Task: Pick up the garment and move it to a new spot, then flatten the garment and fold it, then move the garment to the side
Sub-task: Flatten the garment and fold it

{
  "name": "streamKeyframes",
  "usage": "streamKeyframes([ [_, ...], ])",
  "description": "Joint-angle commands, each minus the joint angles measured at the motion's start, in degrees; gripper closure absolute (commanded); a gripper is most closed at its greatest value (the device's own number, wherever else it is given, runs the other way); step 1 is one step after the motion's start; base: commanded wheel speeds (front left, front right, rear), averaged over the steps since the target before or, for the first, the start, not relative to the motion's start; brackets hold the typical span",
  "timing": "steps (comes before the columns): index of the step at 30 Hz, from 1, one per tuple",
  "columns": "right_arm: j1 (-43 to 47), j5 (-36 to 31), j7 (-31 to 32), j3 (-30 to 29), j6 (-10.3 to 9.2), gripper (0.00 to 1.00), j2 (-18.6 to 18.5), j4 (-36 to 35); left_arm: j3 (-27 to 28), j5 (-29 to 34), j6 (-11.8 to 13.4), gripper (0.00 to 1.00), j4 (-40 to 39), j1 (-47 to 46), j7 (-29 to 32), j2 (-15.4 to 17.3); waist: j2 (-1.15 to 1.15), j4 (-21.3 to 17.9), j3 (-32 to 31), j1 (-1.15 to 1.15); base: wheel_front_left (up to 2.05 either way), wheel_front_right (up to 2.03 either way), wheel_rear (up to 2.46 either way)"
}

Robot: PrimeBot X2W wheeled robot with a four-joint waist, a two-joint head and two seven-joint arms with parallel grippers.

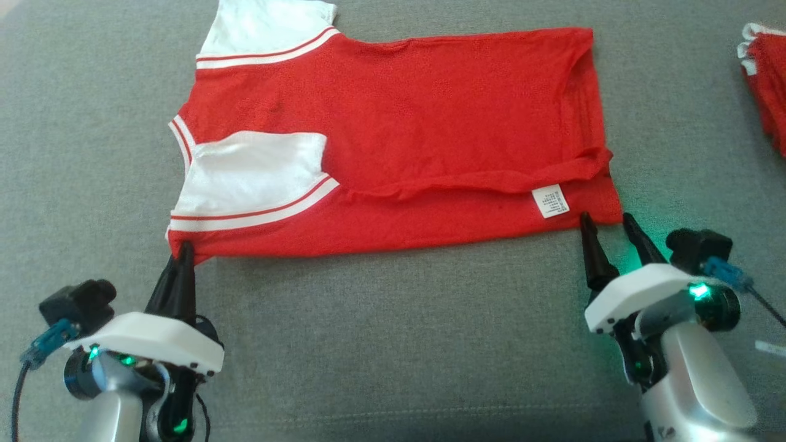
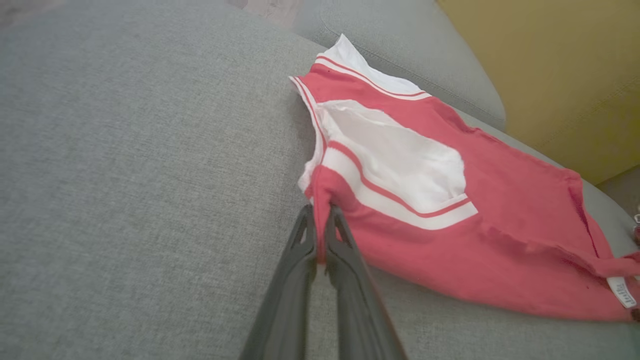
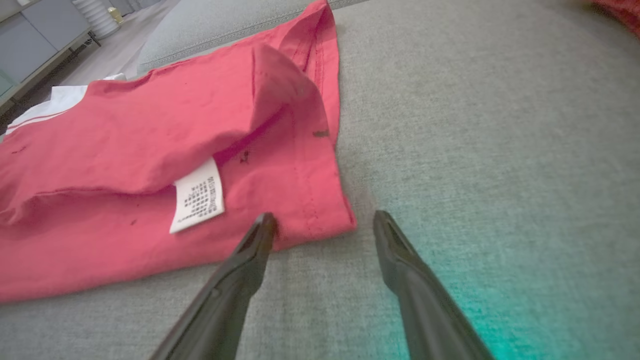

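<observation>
The garment [image 1: 417, 123] is a red T-shirt with white sleeves and striped trim, spread sideways on the grey cushion, its near edge folded over so a white label [image 1: 550, 201] shows. My left gripper [image 1: 184, 250] is shut on the garment's [image 2: 450, 230] near left corner by the sleeve; in the left wrist view red cloth is pinched between the tips of that gripper [image 2: 321, 210]. My right gripper [image 1: 606, 218] stands open at the near right hem corner, and in the right wrist view that gripper [image 3: 325, 222] straddles the corner of the garment [image 3: 150, 140] with the left fingertip touching the cloth.
Another red and white piece of cloth [image 1: 764, 80] lies at the far right edge. The grey cushion [image 1: 393, 331] stretches bare in front of the shirt. A yellow wall [image 2: 560, 60] stands behind the cushion's back edge.
</observation>
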Motion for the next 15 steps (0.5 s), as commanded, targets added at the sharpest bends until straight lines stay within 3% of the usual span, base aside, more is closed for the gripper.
streamKeyframes([
  [1, -2.3, -0.1, 0.5, 1.0, 0.37, 0.0, -0.2, -1.1, 1.6, 0.5, 0.5, 1.0, -2.2, -1.0, -0.6, 0.3, 0.0, 0.2, -0.1, 0.0, 0.0, 0.0, 0.0],
  [3, -3.2, 0.3, 1.7, 1.3, 0.37, 0.0, -0.2, 0.1, 1.5, 0.5, 0.6, 1.0, -2.4, -1.0, -0.9, 0.2, 0.0, 0.4, -0.2, 0.0, 0.0, 0.0, 0.0],
  [5, -4.0, 0.5, 2.5, 1.5, 0.37, 0.28, -0.2, 1.0, 1.4, 0.4, 0.6, 1.0, -2.4, -1.0, -1.3, 0.1, 0.0, 0.6, -0.3, 0.0, 0.0, 0.0, 0.0],
  [6, -4.3, 0.5, 2.6, 1.5, 0.37, 0.51, -0.2, 1.3, 1.4, 0.4, 0.7, 1.0, -2.4, -1.1, -1.4, 0.0, 0.0, 0.6, -0.3, 0.0, 0.0, 0.0, 0.0],
  [7, -4.7, 0.6, 2.9, 1.6, 0.37, 0.65, -0.2, 1.7, 1.3, 0.4, 0.7, 1.0, -2.3, -1.1, -1.6, -0.1, 0.0, 0.6, -0.4, 0.0, 0.0, 0.0, 0.0],
  [10, -5.4, 1.1, 3.5, 1.5, 0.37, 1.0, -0.2, 2.6, 1.2, 0.2, 0.7, 1.0, -2.1, -1.1, -2.3, -0.3, 0.0, 0.7, -0.8, 0.0, 0.0, 0.0, 0.0],
  [15, -5.7, 3.0, 4.0, 1.1, 0.37, 1.0, -0.2, 1.8, 1.1, 0.1, 0.5, 1.0, -2.5, -1.2, -3.4, -0.3, 0.0, 0.8, -1.8, 0.0, 0.0, 0.0, 0.0],
])
